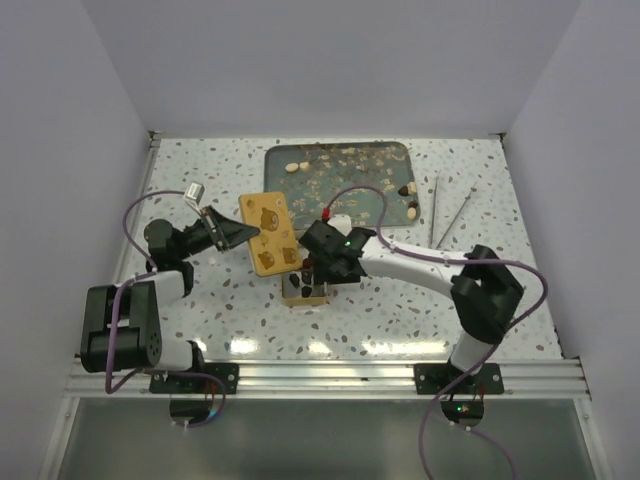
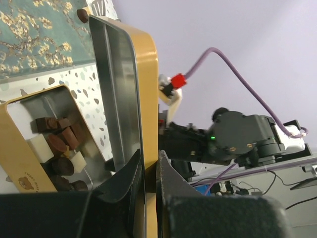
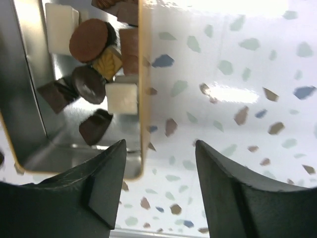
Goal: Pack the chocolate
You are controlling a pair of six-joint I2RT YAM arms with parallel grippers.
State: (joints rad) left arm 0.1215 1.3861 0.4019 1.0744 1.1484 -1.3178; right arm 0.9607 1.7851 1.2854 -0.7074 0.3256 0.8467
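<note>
Gripping gold lid [image 2: 144,74], left claw [image 2: 151,166], right claw [image 3: 158,166] spread astride tin [image 3: 142,89] rim, chocolate [image 3: 89,39] inside, tray [image 1: 375,205] behind.

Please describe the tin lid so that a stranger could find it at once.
Start at the teal tray at the back. Near its front left corner, the left gripper pinches the lid by its edge. It is the one flat gold plate with brown prints; the tin beside it holds chocolate.
</note>
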